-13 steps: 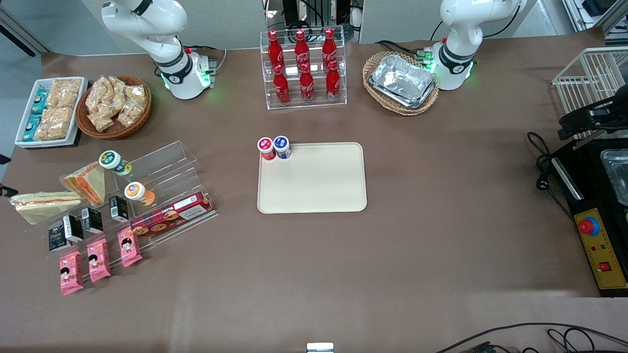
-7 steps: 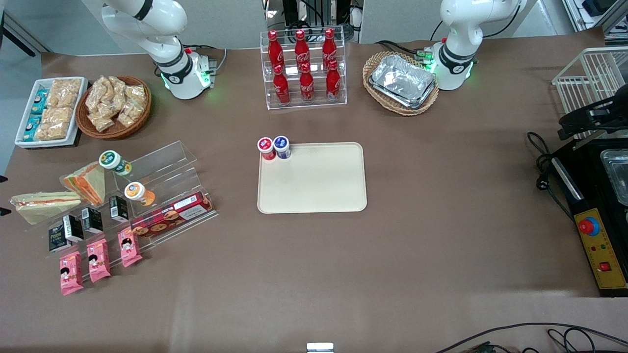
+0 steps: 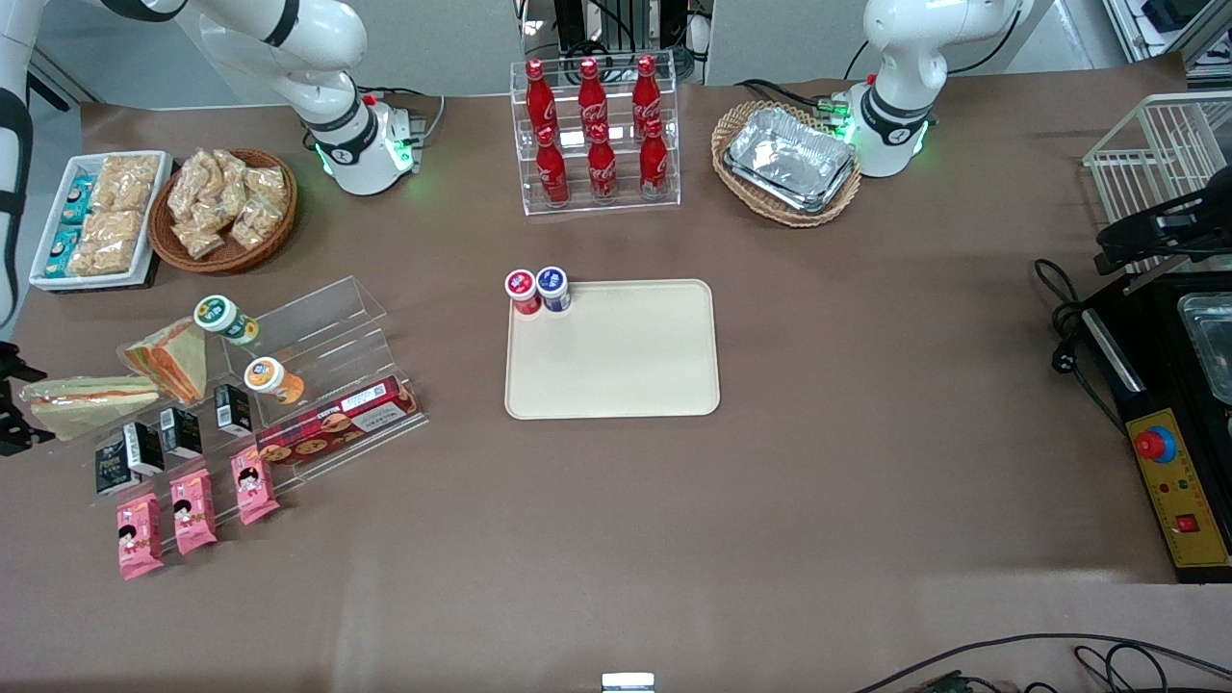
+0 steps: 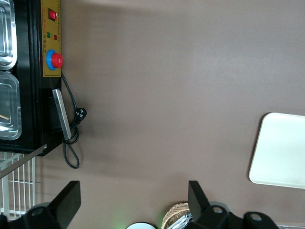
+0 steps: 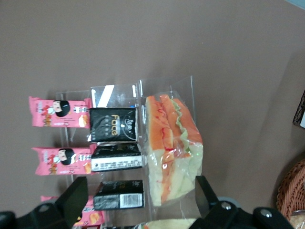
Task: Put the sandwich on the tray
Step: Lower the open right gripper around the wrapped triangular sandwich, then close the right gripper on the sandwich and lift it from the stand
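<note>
The working arm (image 3: 12, 144) is mostly cut off at the frame edge in the front view, with only white links showing along that side. The black control box (image 3: 1179, 481) at the parked arm's end of the surface is also clipped by the frame.

Of the hand (image 3: 12, 402), the front view shows only dark parts at the frame edge, just beside the end of the sandwich (image 3: 87, 399). Whether they touch cannot be told. In the right wrist view the hand (image 5: 139, 191) has its two fingers (image 5: 76, 195) spread wide, with nothing gripped. There the sandwich (image 5: 167, 223) is a pale sliver cut by the frame. The striped triangular sandwich (image 5: 174, 148) fills the middle, its clear wrap blurring the filling.

The sandwich lies on the clear stepped rack, well apart from the tray (image 3: 616, 385). The surface is a brown sheet filling nearly the whole front view. The cream tray sits at mid-frame, and two small lidded cups (image 3: 537, 289) stand at the corner farthest from the camera. Grey floor shows along the upper edge of the frame, and cables (image 3: 1059, 654) trail along the lower edge.
</note>
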Robot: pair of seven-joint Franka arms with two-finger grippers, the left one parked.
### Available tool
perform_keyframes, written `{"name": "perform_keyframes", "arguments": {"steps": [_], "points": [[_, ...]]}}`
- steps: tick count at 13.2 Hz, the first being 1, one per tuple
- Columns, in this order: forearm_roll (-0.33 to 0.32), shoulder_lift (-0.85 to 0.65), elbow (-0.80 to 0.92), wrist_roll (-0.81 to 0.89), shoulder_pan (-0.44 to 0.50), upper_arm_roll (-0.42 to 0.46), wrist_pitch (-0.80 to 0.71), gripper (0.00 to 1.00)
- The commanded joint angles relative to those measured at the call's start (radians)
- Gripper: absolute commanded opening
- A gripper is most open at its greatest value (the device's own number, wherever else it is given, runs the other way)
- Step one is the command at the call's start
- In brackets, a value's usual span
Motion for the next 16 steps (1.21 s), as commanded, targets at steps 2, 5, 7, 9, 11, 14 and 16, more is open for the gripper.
{"name": "perform_keyframes", "arguments": {"steps": [2,5,7,9,11,14,16], "points": [[0.027,-0.021,-0.081,-0.046,-0.014,-0.004,0.052,1.00],[0.027,-0.021,-0.095,-0.069,-0.018,-0.004,0.058,1.00],[0.027,-0.016,-0.097,-0.082,-0.029,-0.007,0.073,1.00],[0.027,-0.009,-0.101,-0.086,-0.031,-0.007,0.090,1.00],[0.027,-0.003,-0.121,-0.086,-0.029,-0.007,0.125,1.00],[0.027,0.004,-0.130,-0.086,-0.031,-0.007,0.139,0.96],[0.027,0.002,-0.144,-0.092,-0.031,-0.007,0.155,0.86]]}}
